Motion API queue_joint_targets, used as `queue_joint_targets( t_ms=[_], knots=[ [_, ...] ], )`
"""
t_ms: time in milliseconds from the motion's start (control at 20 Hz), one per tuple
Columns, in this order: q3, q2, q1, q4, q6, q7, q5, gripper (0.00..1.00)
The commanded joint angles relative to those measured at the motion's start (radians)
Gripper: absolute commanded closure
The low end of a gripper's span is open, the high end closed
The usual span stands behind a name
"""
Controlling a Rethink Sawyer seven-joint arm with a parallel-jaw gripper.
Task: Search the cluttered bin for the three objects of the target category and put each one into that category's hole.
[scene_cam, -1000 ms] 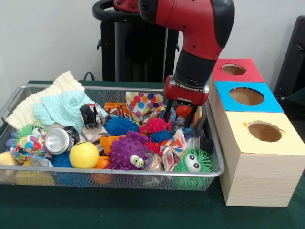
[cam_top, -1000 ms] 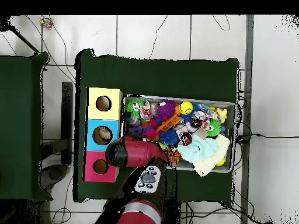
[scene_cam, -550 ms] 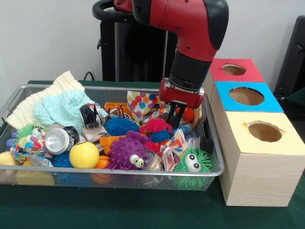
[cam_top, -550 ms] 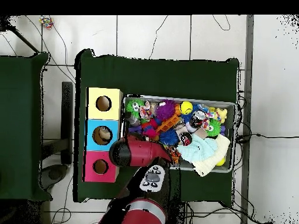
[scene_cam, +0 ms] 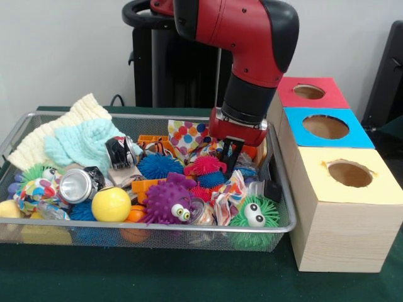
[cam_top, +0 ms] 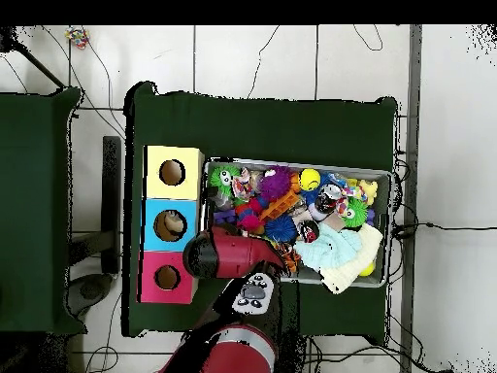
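My gripper (scene_cam: 228, 157) hangs low in the right half of the wire bin (scene_cam: 157, 225), just right of a pink spiky ball (scene_cam: 206, 165) and above a patterned cloth scrap (scene_cam: 228, 192). An orange ball (scene_cam: 252, 151) shows just behind it to the right. Around it lie a blue spiky ball (scene_cam: 158, 167), a purple spiky ball with eyes (scene_cam: 167, 202) and a green one with eyes (scene_cam: 254, 217). Three boxes with holes stand right of the bin: red (scene_cam: 334, 97), blue (scene_cam: 359, 135), yellow (scene_cam: 378, 189). In the overhead view the arm (cam_top: 228, 254) hides the gripper.
The bin's left half holds a mint knitted cloth (scene_cam: 85, 143), a cream one (scene_cam: 56, 129), a crushed can (scene_cam: 79, 184), a yellow ball (scene_cam: 111, 204) and a polka-dot cloth (scene_cam: 187, 135). In the overhead view the boxes (cam_top: 155, 224) flank the bin (cam_top: 388, 175).
The gripper has shifted left, off the orange ball that sat between its fingers a second ago; the ball now shows behind it to the right. The toys have not moved.
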Motion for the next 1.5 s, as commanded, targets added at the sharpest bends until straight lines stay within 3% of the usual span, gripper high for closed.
queue_joint_targets(
  t_ms=[50,250,700,1050,1400,1450,1500],
  knots=[
    [0.11,-0.085,-0.027,0.065,0.027,0.11,-0.028,1.0],
    [0.091,-0.136,-0.01,0.081,0.063,0.113,-0.022,1.0],
    [0.092,-0.133,-0.008,0.08,0.05,0.13,-0.009,1.0],
    [0.121,-0.09,-0.025,0.069,0.009,0.119,-0.022,1.0],
    [0.146,-0.166,-0.046,0.126,0.046,0.114,-0.02,1.0],
    [0.148,-0.166,-0.045,0.129,0.054,0.112,-0.02,0.0],
    [0.149,-0.16,-0.046,0.122,0.045,0.114,-0.019,0.0]
  ],
)
